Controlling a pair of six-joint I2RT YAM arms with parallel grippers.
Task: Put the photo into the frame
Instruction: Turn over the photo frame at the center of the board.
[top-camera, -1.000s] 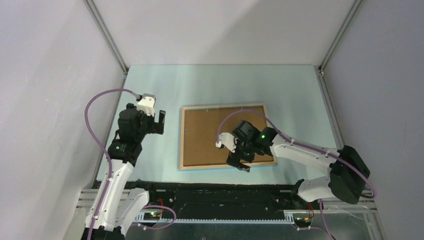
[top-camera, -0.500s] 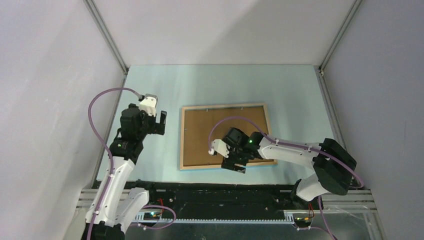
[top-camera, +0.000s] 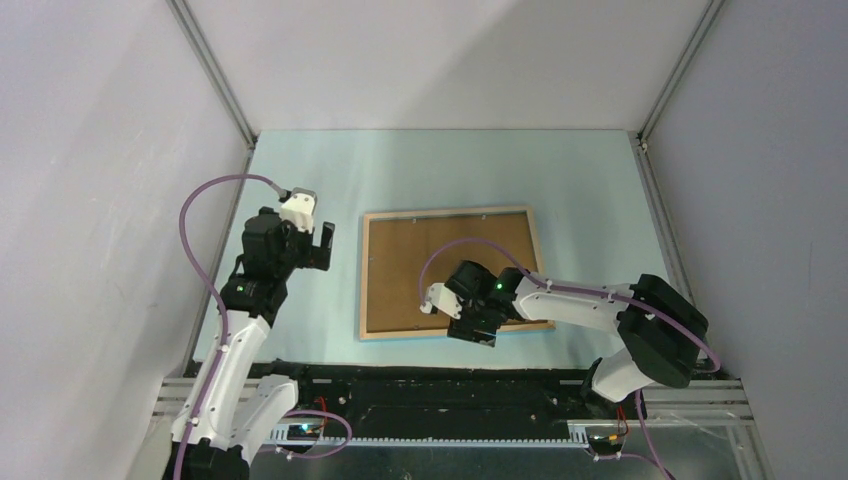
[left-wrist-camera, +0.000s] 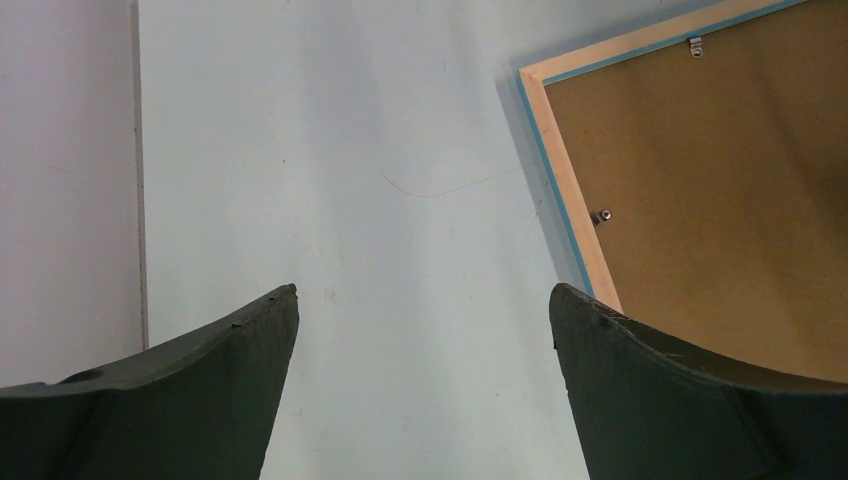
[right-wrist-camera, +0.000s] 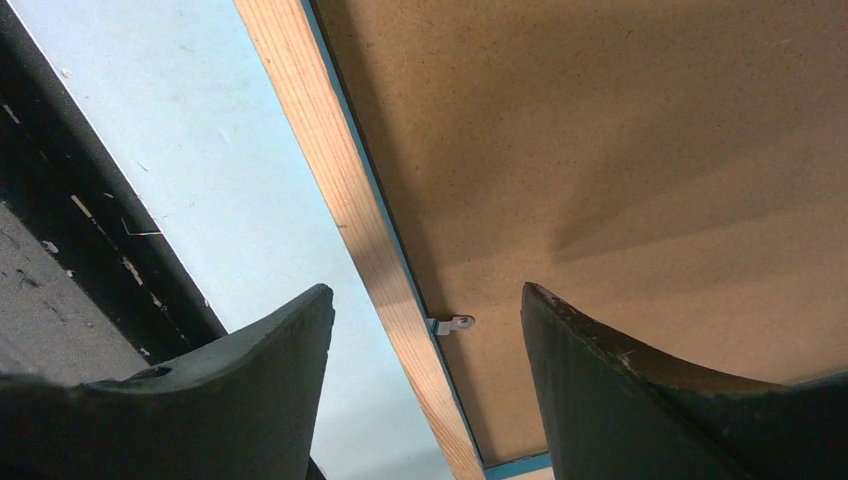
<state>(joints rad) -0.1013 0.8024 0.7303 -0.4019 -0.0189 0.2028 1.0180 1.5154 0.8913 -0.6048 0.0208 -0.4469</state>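
Frame (top-camera: 445, 212) lies face down, flat on the matte pale-blue table (top-camera: 450, 170), centre-right. It has a light grained-wood rail with a thin blue edge, around a brown fibreboard backing board (top-camera: 420, 265). Right gripper (right-wrist-camera: 425, 290) hovers over the near rail, its dark curved jaws partly apart on either side of a small metal clip (right-wrist-camera: 452, 324), gripping nothing. Left gripper (left-wrist-camera: 422, 290) is spread wide and empty over bare table, left of the frame.
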